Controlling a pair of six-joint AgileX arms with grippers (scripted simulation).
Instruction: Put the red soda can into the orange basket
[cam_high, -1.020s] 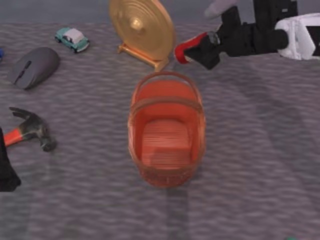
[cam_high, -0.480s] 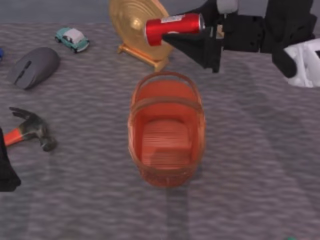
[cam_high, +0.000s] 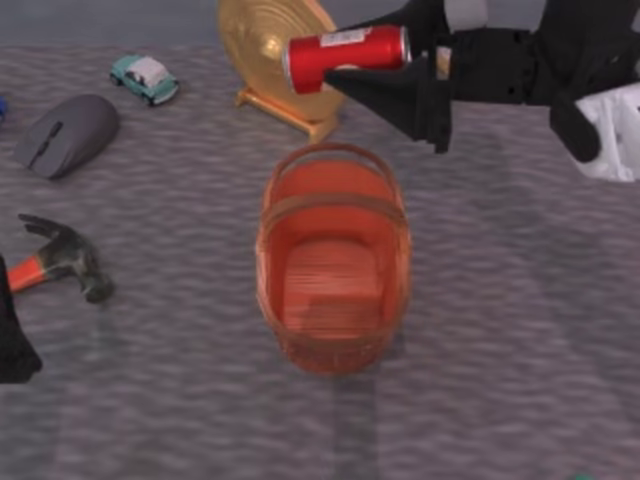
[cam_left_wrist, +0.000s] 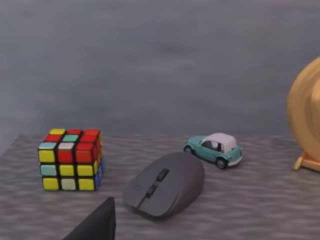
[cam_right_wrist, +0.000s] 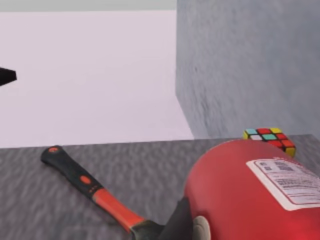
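Your right gripper (cam_high: 385, 72) is clamped on the small red cylindrical soda can (cam_high: 345, 55), carried sideways in the air beyond the large oval orange woven basket (cam_high: 333, 340) so it clears the hoop handle, while your left arm sits parked at the table's left edge.
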